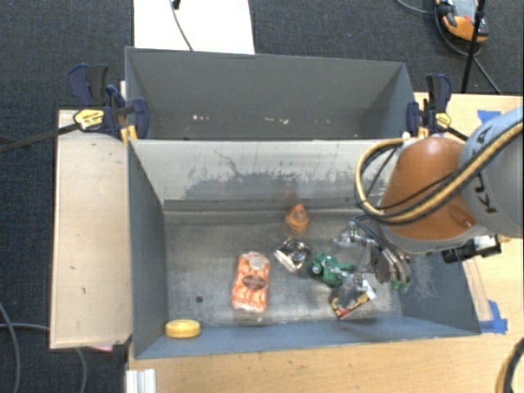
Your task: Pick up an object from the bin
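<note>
Grey bin (196, 256), front right corner — gripper (378, 270) low, whether spread or closed cannot tell, just beside small red-and-white piece (353, 300) and green toy (327, 267) — piece likely light, stiff, apt to skid; take across its narrow middle.

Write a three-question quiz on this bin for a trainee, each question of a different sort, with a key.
1. True or false: the yellow disc lies in the lower left corner of the bin, as the view shows it.
2. Which of these lies nearest the tool? A) the orange-and-white packet B) the green thing C) the yellow disc
3. Fill the gap with upper or lower: the small orange piece lies toward the view's ____ edge of the bin floor.

Key: 1 true; 2 B; 3 upper.
</note>
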Robot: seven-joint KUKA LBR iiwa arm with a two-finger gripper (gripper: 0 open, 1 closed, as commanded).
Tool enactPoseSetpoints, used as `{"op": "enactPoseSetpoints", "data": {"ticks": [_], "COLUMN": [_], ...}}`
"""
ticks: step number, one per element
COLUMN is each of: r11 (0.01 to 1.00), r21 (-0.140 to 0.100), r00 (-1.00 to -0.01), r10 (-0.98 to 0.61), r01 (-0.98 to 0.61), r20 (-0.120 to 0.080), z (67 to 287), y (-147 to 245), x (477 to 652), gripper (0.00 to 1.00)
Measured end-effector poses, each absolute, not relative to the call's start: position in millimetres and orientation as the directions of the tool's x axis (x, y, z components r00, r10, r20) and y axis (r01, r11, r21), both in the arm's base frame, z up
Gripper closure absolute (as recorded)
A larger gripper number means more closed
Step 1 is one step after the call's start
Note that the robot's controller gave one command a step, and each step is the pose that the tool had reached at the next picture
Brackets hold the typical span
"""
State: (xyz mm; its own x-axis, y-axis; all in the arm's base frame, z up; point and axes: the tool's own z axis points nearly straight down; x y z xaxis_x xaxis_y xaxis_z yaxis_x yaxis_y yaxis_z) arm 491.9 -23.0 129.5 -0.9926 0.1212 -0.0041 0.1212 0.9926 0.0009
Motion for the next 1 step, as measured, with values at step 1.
{"op": "enactPoseSetpoints", "data": {"ticks": [1], "r11": [0.983], "r21": [0.003], "r00": [-0.983], "r10": [0.181], "r01": [0.181], "r20": [-0.026], "z": [88.6], "y": [-21.9], "x": [485.8], "gripper": [0.0]}}
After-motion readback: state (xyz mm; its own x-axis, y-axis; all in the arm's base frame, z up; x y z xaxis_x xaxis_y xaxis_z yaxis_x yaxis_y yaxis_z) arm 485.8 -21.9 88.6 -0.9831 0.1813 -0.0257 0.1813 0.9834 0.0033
